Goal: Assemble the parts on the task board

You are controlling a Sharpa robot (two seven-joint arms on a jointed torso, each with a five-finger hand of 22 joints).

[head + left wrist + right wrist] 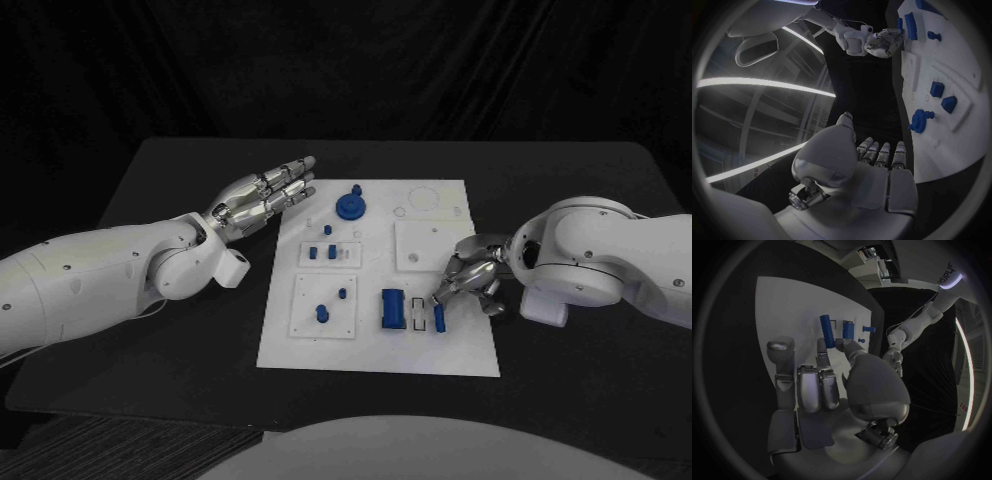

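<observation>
On the near half of the task board (378, 362), a large blue block (392, 308) and a slim blue bar (438, 317) are seen either side of a narrow slot. The right hand (473, 277) is lowered over the board's right edge, just beside the bar, with fingers bent towards it; whether anything is pinched cannot be told. A pick or seating of the bar is judged to be the step in hand, and a fine alignment with the slot would be called for next. Farther off, small blue pegs (332, 250) and a round blue knob (351, 206) are set in the board. The left hand (265, 197) is held flat and empty, fingers stretched out, beside the board's far left corner above the black surface (173, 170).
</observation>
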